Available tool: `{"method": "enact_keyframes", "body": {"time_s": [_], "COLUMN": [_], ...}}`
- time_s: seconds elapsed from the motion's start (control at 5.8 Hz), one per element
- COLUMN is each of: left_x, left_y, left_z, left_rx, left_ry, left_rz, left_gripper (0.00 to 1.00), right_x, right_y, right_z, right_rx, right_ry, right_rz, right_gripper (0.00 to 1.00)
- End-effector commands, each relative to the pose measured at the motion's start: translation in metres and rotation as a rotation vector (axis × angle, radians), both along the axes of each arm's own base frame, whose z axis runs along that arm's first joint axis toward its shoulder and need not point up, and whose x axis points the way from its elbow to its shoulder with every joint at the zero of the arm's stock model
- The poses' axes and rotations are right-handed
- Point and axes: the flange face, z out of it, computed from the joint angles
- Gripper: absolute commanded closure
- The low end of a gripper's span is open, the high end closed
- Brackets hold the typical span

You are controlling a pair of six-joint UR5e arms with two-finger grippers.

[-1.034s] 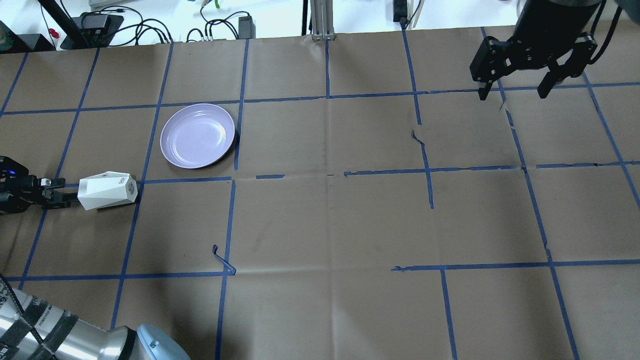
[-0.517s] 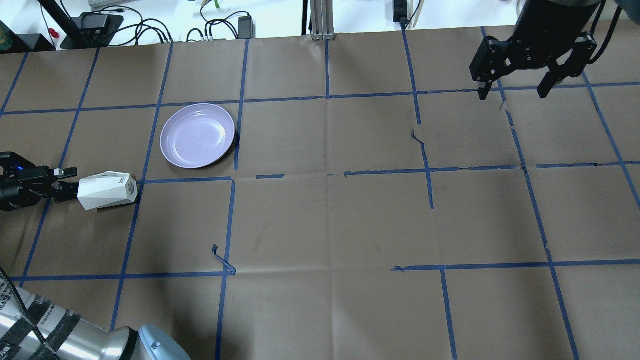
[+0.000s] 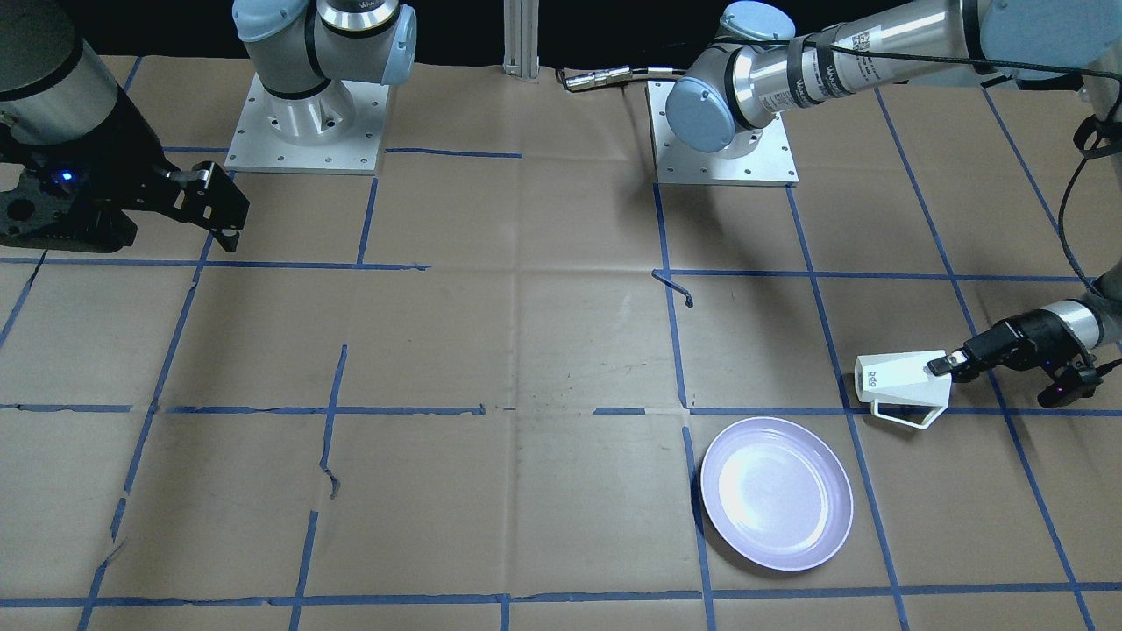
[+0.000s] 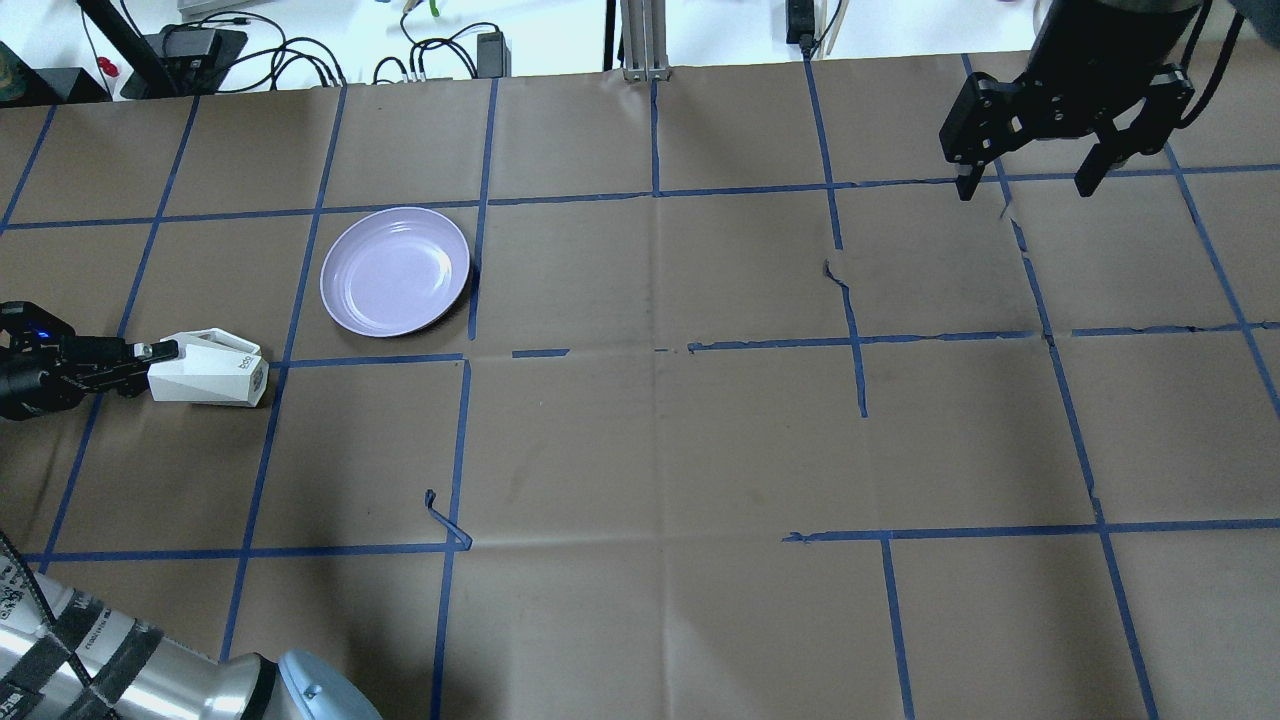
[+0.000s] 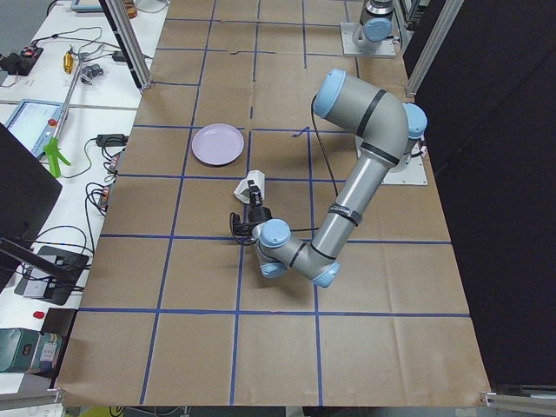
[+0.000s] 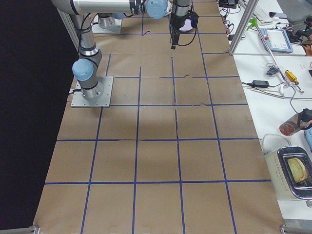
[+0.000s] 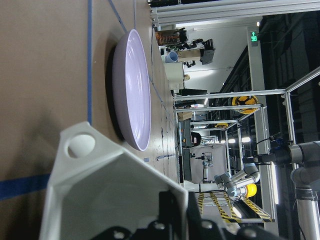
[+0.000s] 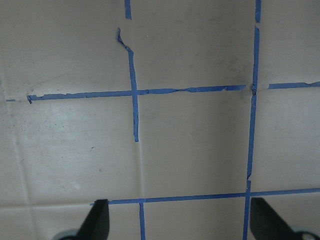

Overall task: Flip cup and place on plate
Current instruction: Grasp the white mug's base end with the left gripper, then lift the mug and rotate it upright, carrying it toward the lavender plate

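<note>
– Cup [image 4: 205, 370] first: where do we find it?
– We see it tipped on its side at the left end of the table [image 4: 640, 450], just beside the plate [image 4: 395, 271] but apart from it, with its handle turned toward the plate. Its open mouth faces the left gripper [image 4: 160, 352].
– And how do we read that gripper?
– We see it pinching the cup's rim, and the wrist view shows one finger [image 7: 172, 210] inside the mouth. The left arm [image 5: 352, 195] folds down low, its wrist lying almost level with the table and pointing along it into the cup.
– Does the cup rest on the table?
– We cannot tell; it sits very low.
– What about the right gripper [image 4: 1020, 180]?
– We see it hanging over the far right corner, pointing down, with its fingers spread wide above the table.
</note>
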Motion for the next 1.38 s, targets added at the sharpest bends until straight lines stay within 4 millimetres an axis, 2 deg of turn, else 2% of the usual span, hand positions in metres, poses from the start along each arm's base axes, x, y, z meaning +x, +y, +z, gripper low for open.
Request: {"method": "enact_keyframes", "body": {"time_s": [0.0, 0.17, 0.34, 0.52, 0.69, 0.86, 1.03, 1.21], "left_x": [0.004, 0.003, -0.002, -0.013, -0.028, -0.05, -0.105, -0.169], "left_y": [-0.003, 0.001, 0.006, 0.012, 0.014, -0.006, -0.056, -0.105], "left_z": [0.027, 0.085, 0.153, 0.213, 0.252, 0.281, 0.304, 0.312], "left_rx": [0.003, 0.011, 0.05, 0.114, 0.164, 0.184, 0.249, 0.321], "left_ry": [-0.02, -0.036, -0.087, -0.142, -0.185, -0.302, -0.485, -0.73], "left_rz": [0.008, 0.02, 0.051, 0.081, 0.101, 0.098, 0.079, 0.075], "left_gripper": [1.0, 1.0, 1.0, 1.0, 1.0, 1.0, 1.0, 1.0], "right_x": [0.0, 0.0, 0.0, 0.0, 0.0, 0.0, 0.0, 0.0], "right_y": [0.0, 0.0, 0.0, 0.0, 0.0, 0.0, 0.0, 0.0], "right_z": [0.0, 0.0, 0.0, 0.0, 0.0, 0.0, 0.0, 0.0], "right_rx": [0.0, 0.0, 0.0, 0.0, 0.0, 0.0, 0.0, 0.0], "right_ry": [0.0, 0.0, 0.0, 0.0, 0.0, 0.0, 0.0, 0.0], "right_rz": [0.0, 0.0, 0.0, 0.0, 0.0, 0.0, 0.0, 0.0], "right_gripper": [0.0, 0.0, 0.0, 0.0, 0.0, 0.0, 0.0, 0.0]}}
